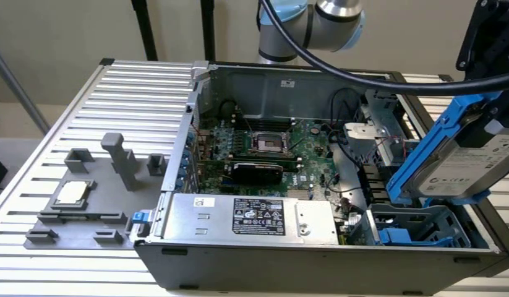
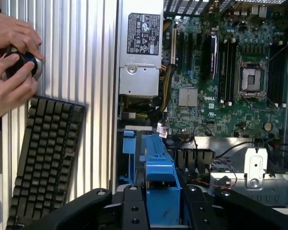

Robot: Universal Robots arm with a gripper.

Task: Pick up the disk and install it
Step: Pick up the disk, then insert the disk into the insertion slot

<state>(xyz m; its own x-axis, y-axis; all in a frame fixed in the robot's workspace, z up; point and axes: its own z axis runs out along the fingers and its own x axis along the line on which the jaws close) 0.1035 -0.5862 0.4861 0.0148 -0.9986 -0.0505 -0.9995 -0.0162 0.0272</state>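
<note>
End effector [image 2: 162, 207] was clamped on the disk [image 1: 464, 164] by its blue carrier rails, holding it tilted just above the drive bay [image 1: 426, 218] in the PC case [image 1: 320, 266] corner, prob. angled to line up w/ the slot. Not seated yet.

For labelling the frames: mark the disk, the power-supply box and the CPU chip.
disk [image 1: 467, 166], exterior view, on its white label.
power-supply box [image 1: 258, 215], exterior view, on its black label.
CPU chip [image 1: 73, 193], exterior view, on its silver top.
</note>
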